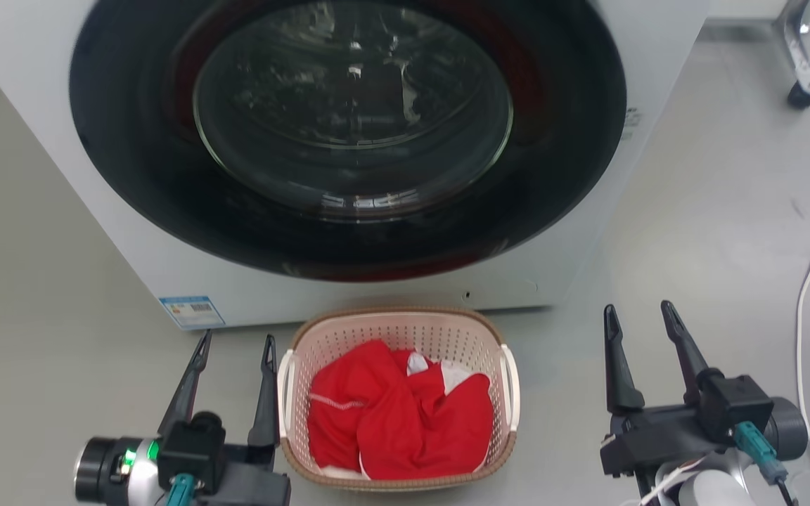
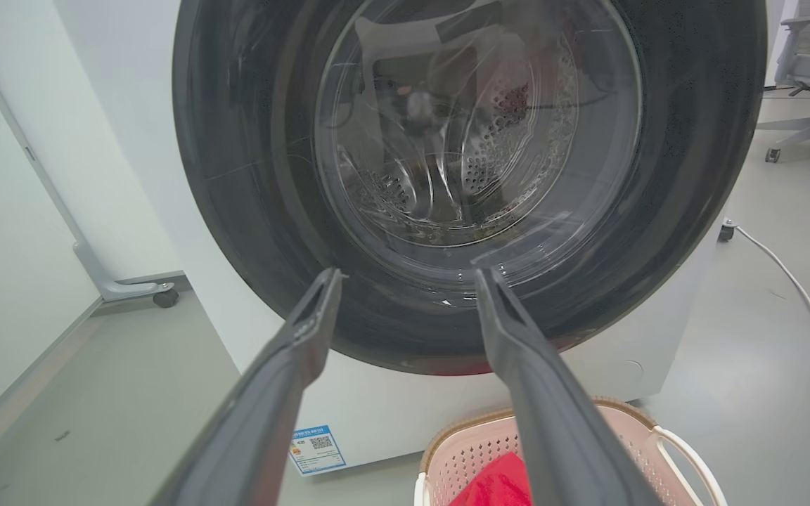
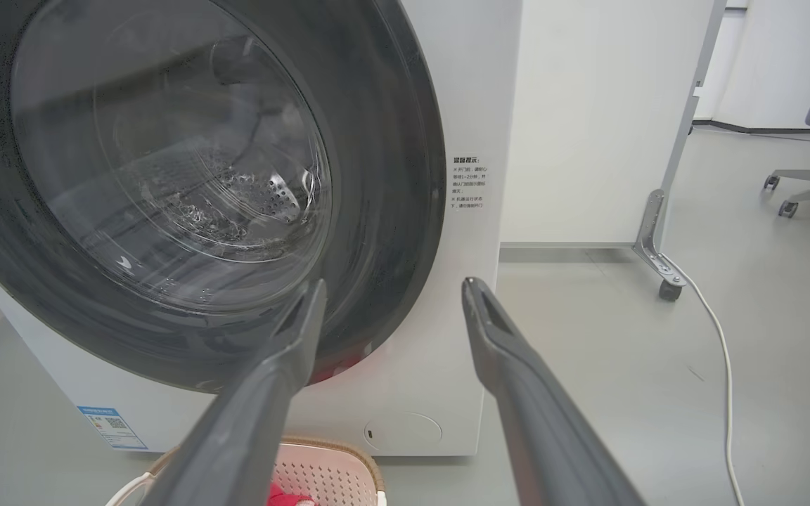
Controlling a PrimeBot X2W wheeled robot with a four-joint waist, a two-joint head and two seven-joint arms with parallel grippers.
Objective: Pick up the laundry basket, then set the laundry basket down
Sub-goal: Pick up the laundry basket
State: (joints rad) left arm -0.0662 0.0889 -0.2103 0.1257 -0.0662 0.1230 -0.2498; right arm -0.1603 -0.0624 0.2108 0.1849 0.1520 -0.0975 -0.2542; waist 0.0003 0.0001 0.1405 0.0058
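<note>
The laundry basket (image 1: pixel 398 311) looks light, stiff (red clothes (image 1: pixel 391 414) inside) — its white handles (image 1: pixel 283 393) lie just inward of the left gripper (image 1: pixel 238 337), farther from the right gripper (image 1: pixel 638 307), both wide, empty.

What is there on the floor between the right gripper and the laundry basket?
Nothing stands there. In the head view, the stretch of grey floor between the right gripper and the laundry basket is bare.

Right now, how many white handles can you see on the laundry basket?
2. The left handle is on the laundry basket's left side, close to the left pincer; the right handle is on the opposite side. None seem hidden.
</note>
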